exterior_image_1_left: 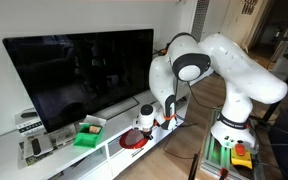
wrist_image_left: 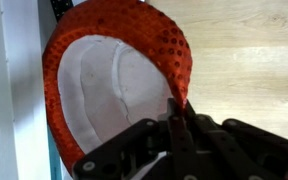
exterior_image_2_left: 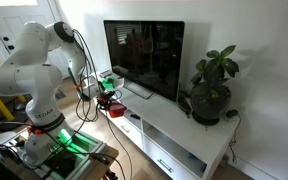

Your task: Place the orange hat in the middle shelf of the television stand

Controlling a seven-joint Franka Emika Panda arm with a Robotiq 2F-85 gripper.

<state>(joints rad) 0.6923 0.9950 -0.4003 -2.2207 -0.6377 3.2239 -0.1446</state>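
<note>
Your black gripper (wrist_image_left: 176, 110) sits closest in the wrist view, its fingers clamped onto the rim of the orange sequinned hat with the white lining (wrist_image_left: 109, 85) — the hat's open side faces the camera, with pale wooden floor (wrist_image_left: 254, 60) behind it. In an exterior view you're holding the hat just off the front edge of the low white television stand (exterior_image_1_left: 44, 150) — near the green box (exterior_image_1_left: 89, 133) on the top, under the flat black television (exterior_image_1_left: 79, 75).

White stand (exterior_image_2_left: 167, 112) carries television (exterior_image_2_left: 144, 55), green box (exterior_image_1_left: 90, 133), plant (exterior_image_2_left: 212, 88).
</note>
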